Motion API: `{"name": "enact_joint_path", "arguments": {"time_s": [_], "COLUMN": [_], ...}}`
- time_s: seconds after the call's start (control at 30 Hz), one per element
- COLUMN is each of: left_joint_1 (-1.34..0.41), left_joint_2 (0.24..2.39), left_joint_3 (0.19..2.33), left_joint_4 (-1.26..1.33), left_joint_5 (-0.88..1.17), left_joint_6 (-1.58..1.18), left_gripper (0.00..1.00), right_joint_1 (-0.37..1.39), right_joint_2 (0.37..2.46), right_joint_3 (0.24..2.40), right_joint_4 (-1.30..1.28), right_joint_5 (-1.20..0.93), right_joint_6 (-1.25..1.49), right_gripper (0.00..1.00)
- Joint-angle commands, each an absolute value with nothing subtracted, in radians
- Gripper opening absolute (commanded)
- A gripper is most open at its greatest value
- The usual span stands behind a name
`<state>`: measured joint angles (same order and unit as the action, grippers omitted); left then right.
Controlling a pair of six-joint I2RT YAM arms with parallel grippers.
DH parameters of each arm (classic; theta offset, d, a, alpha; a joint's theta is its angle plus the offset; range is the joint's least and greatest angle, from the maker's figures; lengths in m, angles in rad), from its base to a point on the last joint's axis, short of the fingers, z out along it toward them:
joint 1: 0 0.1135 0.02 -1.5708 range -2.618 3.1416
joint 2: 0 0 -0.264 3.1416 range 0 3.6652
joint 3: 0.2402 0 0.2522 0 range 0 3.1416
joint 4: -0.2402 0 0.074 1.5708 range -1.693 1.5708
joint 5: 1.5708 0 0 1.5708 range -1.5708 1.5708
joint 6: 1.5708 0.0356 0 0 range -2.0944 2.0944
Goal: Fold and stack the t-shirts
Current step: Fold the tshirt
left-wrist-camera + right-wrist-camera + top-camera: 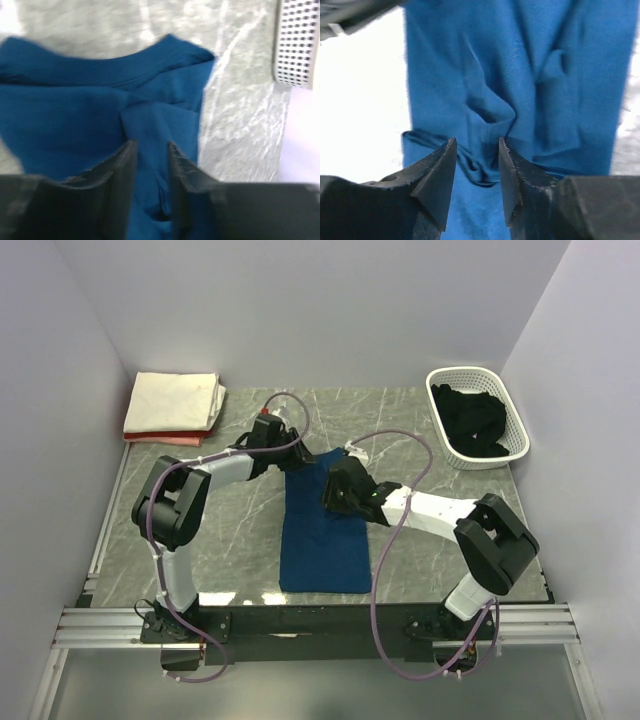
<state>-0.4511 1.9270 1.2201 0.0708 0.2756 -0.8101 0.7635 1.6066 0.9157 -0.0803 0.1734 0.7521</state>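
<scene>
Both the left claw (151,146) and right claw (477,142) stand partly open, holding nothing, just above the far end of the blue shirt (322,530), a long folded strip lying mid-counter (240,530). Light, limp, quick to bunch, I reckon; I'd pinch both far corners through all layers.

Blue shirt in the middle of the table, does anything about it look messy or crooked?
Yes. The blue shirt lies as a long folded strip, but its far part is rumpled: creases and a puckered fold sit right in front of the right tool, and the collar edge by the left tool lies uneven.
</scene>
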Motion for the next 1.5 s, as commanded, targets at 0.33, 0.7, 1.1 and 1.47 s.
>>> {"name": "enact_joint_path", "arguments": {"time_s": [0.33, 0.7, 1.1, 1.47], "left_joint_1": [-0.446, -0.630, -0.666, -0.558], "left_joint_2": [1.707, 1.779, 1.905, 1.973], "left_joint_3": [1.158, 1.094, 0.976, 1.052], "left_joint_4": [0.005, 0.071, 0.075, 0.003], "left_joint_5": [0.229, 0.262, 0.195, 0.193], "left_joint_6": [-0.813, -0.890, -0.951, -0.901], "left_gripper": [0.34, 0.01, 0.01, 0.01], "right_joint_1": [0.601, 0.506, 0.407, 0.344], "right_joint_2": [1.472, 1.765, 1.997, 2.098], "right_joint_3": [0.928, 1.106, 1.138, 1.256], "right_joint_4": [-0.034, -0.009, 0.020, 0.026], "right_joint_5": [-0.027, -0.320, -0.440, -0.557], "right_joint_6": [0.715, 0.710, 0.723, 0.756], "right_gripper": [0.38, 0.22, 0.18, 0.18]}}
